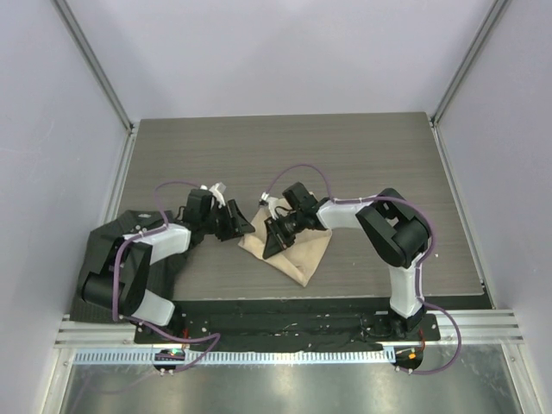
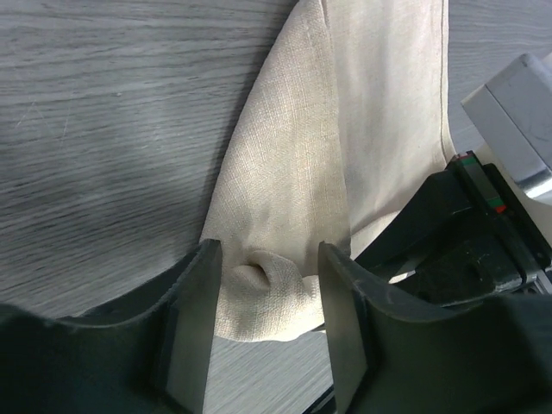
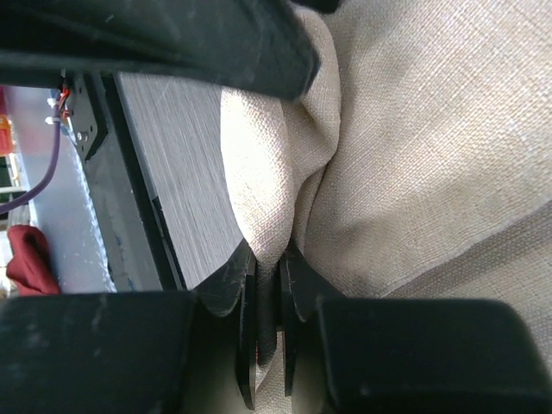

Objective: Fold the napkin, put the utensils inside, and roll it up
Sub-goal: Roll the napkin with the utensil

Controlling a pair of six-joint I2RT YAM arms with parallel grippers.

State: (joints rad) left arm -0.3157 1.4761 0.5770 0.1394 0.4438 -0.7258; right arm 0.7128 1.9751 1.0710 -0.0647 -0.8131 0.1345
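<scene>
Beige napkin (image 1: 297,254), rumpled and partly doubled over, near the middle of the desk.

We see a plain tan woven cloth lying about midway between the left and right edges and closer to the near edge than to the far one, with one corner pointing at the near edge. It does not lie flat. In the left wrist view a long fold runs up it, a stitched hem lines one side, and its bunched corner sits between the parted fingers of the left gripper (image 2: 269,259). In the right wrist view a raised ridge of the fabric is pinched between the closed fingers of the right gripper (image 3: 276,259).
</scene>
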